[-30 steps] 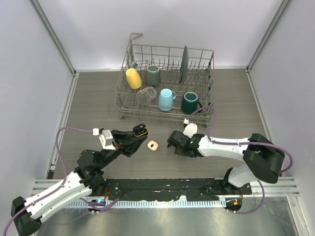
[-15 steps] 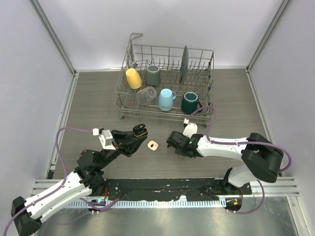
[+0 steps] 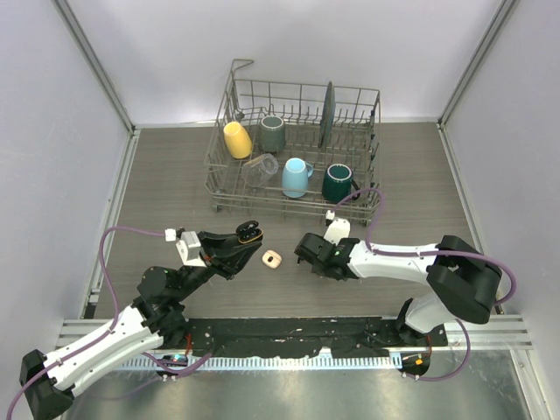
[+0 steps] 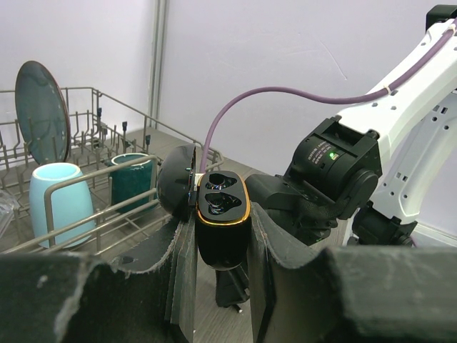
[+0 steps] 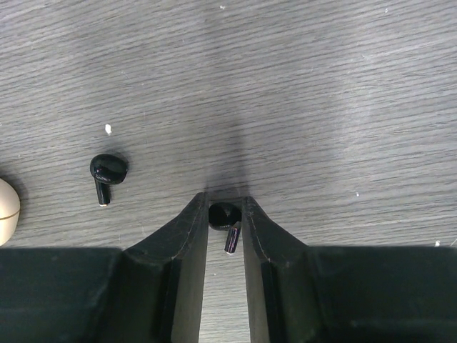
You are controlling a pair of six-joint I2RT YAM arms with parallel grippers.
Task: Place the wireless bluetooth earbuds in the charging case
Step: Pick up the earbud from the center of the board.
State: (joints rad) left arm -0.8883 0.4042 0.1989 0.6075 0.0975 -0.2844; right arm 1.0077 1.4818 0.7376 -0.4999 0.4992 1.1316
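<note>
top: high behind near tabletop (image 3: 175,184) edge, looking down | left wrist: low, level, toward dish rack (image 3: 354,122), close | right wrist: straight down, very close | top+left wrist share rack, right arm (image 3: 394,260)

Cream object (image 5: 6,201) is cut by the left edge; from above I cannot resolve earbuds (image 5: 108,168) beneath right tool (image 3: 302,254).

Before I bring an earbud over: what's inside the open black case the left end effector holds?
Two glossy dark wells inside the charging case, with no earbud stem showing. Their bottoms are too dark to read, and the fingers cover the case's lower body.
</note>
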